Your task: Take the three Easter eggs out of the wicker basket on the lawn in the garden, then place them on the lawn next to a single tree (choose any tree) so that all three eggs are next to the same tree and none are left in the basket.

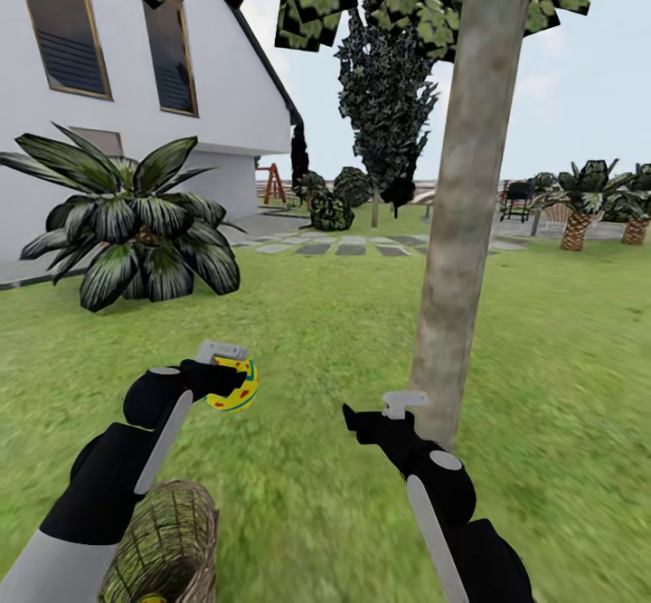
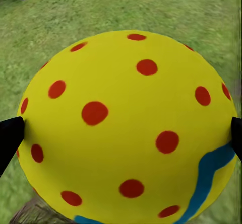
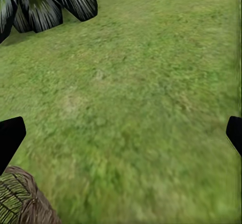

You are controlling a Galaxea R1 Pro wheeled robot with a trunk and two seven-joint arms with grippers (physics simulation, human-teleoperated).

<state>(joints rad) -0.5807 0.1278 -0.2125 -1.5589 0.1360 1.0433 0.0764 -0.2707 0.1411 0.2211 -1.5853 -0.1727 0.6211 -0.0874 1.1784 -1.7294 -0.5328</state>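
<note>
My left gripper (image 1: 223, 379) is shut on a yellow Easter egg (image 1: 242, 388) with red dots and a blue band, held above the lawn (image 1: 307, 332). In the left wrist view the egg (image 2: 126, 128) sits between the two black fingertips (image 2: 10, 138). The wicker basket (image 1: 172, 531) stands on the grass under my left forearm, with a sliver of yellow (image 1: 151, 598) inside it. The tree (image 1: 466, 223), a grey-brown trunk, rises just beyond my right gripper (image 1: 354, 422), which is open over bare grass (image 3: 131, 108). The basket's rim (image 3: 20, 199) also shows in the right wrist view.
A dark-fronded palm shrub (image 1: 136, 223) stands at the left before the white house (image 1: 181, 88). Stone paving slabs (image 1: 353, 246), a dark conifer (image 1: 389, 97) and short palms (image 1: 579, 205) lie farther back. Grass stretches between the basket and the trunk.
</note>
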